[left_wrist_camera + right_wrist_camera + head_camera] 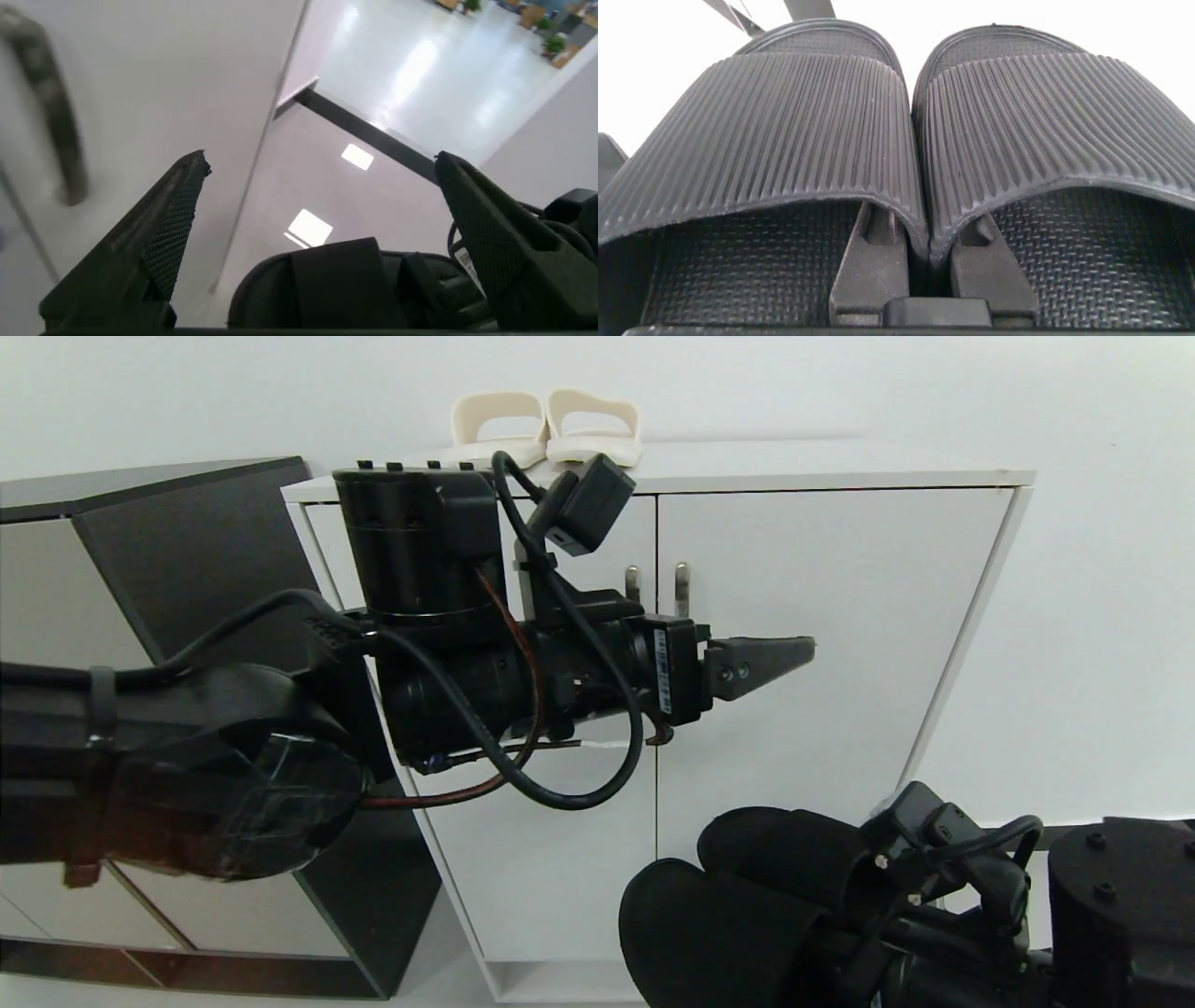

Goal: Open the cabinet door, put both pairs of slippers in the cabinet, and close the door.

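Note:
The white cabinet (822, 616) stands with both doors shut, its two metal handles (681, 586) side by side at the middle seam. A cream pair of slippers (546, 425) rests on its top. My left gripper (780, 658) hangs open in front of the right door, just below and to the right of the handles. In the left wrist view its fingers (173, 233) are spread wide with nothing between them, and one handle (51, 121) shows beside them. My right gripper (920, 275) is shut on the black pair of slippers (747, 896), pinching the two inner strap edges together, low in front of the cabinet.
A dark glossy cabinet (187, 551) stands against the white cabinet's left side. A plain white wall (1102, 663) runs to the right of it. Shiny pale floor (374, 121) lies beneath the left gripper.

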You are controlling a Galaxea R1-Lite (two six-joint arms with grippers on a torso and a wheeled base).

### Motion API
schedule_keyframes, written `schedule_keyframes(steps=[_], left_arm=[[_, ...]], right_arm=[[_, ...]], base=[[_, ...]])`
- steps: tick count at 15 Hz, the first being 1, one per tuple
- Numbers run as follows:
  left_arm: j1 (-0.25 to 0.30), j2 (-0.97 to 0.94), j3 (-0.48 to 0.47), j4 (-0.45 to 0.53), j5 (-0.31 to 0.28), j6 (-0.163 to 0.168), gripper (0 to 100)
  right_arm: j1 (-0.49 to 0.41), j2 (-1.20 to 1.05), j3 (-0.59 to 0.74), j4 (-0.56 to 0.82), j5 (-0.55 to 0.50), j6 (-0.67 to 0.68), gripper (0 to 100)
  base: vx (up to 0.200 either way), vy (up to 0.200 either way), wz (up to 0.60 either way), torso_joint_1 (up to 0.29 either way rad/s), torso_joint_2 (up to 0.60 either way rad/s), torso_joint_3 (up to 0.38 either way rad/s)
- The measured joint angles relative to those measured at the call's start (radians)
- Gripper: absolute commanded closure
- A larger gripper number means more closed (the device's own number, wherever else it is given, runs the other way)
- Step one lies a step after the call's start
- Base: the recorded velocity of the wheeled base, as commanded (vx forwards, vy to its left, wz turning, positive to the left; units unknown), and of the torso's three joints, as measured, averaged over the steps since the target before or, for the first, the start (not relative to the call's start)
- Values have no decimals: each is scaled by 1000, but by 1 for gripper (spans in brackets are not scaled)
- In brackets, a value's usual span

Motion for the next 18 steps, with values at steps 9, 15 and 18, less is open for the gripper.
schedule_keyframes(steps=[9, 15, 18], left_arm=[[69, 27, -30, 0, -54, -55, 0], [114, 37, -30, -5, -14, -53, 0], [125, 58, -37, -8, -5, -53, 0]], right_arm=[[0, 3, 6, -1, 1, -6, 100], [-1, 9, 7, -1, 3, -4, 100], [-1, 10, 8, 0, 2, -3, 100]], base=[[0, 0, 0, 0, 0, 0], [0, 0, 0, 0, 0, 0], [0, 0, 0, 0, 0, 0]])
